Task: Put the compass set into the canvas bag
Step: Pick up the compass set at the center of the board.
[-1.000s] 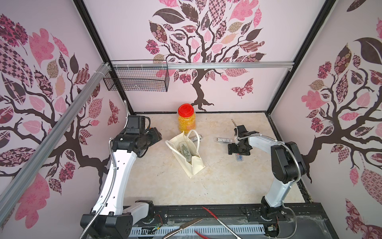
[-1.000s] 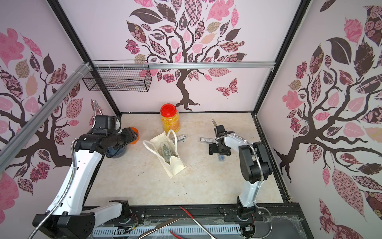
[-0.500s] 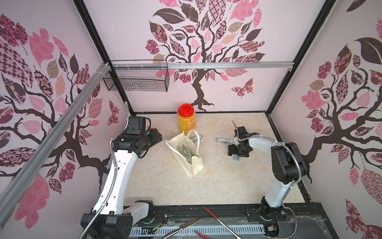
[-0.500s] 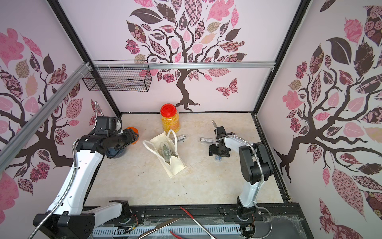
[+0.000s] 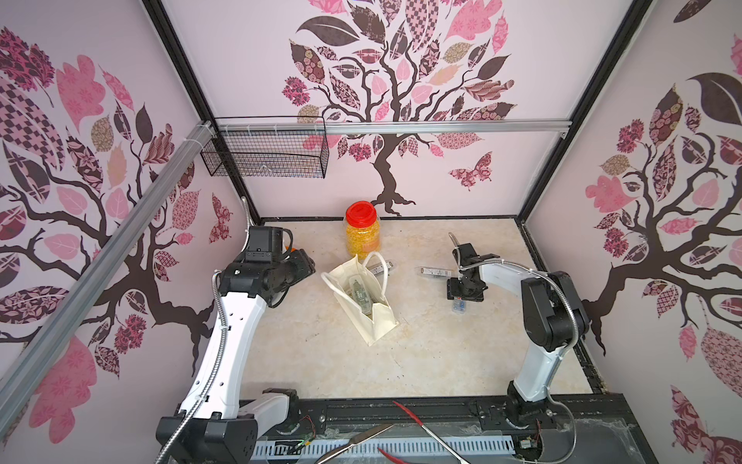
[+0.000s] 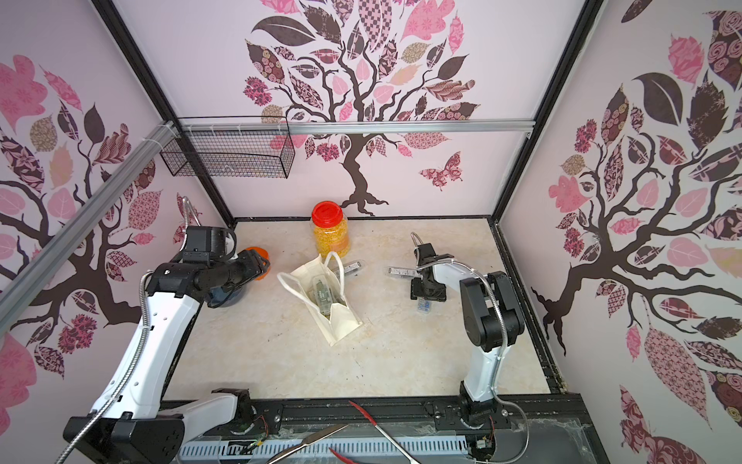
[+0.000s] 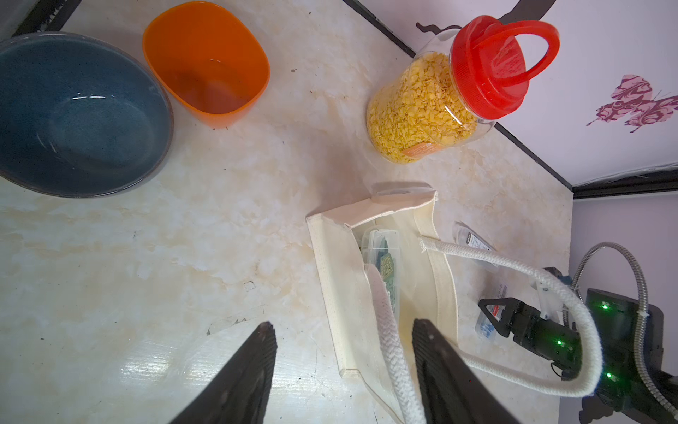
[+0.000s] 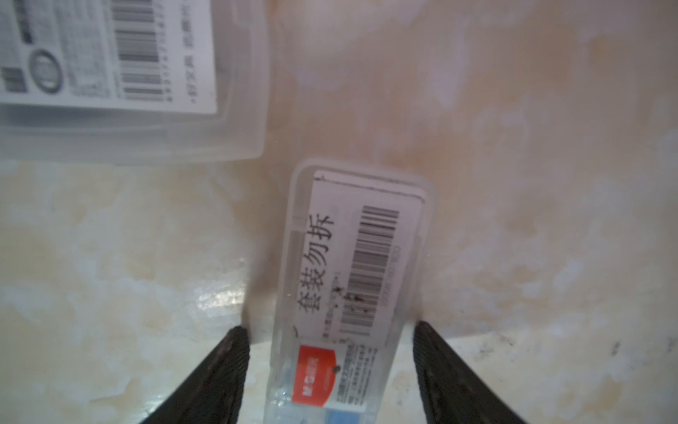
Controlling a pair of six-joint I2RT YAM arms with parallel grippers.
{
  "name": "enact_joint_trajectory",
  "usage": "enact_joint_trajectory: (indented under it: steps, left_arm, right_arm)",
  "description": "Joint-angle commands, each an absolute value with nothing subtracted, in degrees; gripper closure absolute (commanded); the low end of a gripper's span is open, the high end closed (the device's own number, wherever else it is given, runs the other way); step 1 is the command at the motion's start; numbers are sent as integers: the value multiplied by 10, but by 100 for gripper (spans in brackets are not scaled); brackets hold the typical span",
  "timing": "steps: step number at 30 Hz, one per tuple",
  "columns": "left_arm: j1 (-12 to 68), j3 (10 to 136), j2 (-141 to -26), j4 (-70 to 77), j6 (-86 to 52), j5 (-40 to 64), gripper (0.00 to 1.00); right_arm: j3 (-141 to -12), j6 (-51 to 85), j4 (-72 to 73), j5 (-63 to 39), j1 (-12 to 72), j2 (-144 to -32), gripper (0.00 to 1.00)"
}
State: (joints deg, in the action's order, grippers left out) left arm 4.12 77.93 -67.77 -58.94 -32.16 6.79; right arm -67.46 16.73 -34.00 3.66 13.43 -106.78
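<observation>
The cream canvas bag (image 5: pixel 377 325) (image 6: pixel 339 325) (image 7: pixel 341 279) stands open mid-table with one clear compass-set case (image 5: pixel 360 294) (image 7: pixel 383 249) inside. A small clear case (image 8: pixel 352 275) (image 5: pixel 459 307) with a barcode label lies flat on the table. My right gripper (image 8: pixel 330 328) (image 5: pixel 461 298) points down over it, open, a finger on each side with narrow gaps. A longer clear case (image 5: pixel 433 272) (image 8: pixel 110 73) lies just beyond. My left gripper (image 7: pixel 343 323) (image 5: pixel 301 267) hovers open left of the bag. One rope handle runs between its fingers in the wrist view.
Another clear case (image 5: pixel 381 268) (image 7: pixel 473 242) lies behind the bag, beside the red-lidded jar (image 5: pixel 362 237) of yellow flakes. A blue bowl (image 7: pixel 73 117) and orange cup (image 7: pixel 205 62) sit under the left arm. A wire basket (image 5: pixel 265 152) hangs on the back wall.
The right gripper's jaws have narrowed around the small case. The left arm has hardly moved and its jaws stand as before.
</observation>
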Motion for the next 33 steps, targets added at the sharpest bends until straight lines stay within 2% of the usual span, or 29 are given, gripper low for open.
enact_joint_trajectory:
  steps: [1,8,19,27,33]
  left_arm:
    - [40,768,-676,-579,-322,72,37]
    - [40,763,-674,-576,-322,76,37]
    - [40,757,-669,-573,-321,76,37]
    - [40,756,-665,-576,-319,71,37]
    - [40,756,-671,-576,-315,67,37]
  right_arm:
    - [-676,172,-348,50,138,-1088,33]
    - [-663,170,-342,47,143,-1078,42]
    - [-659,165,-346,31,145,-1044,50]
    - [-648,161,-353,34,147,-1015,52]
    - [-653,146,-369,12,152,-952,52]
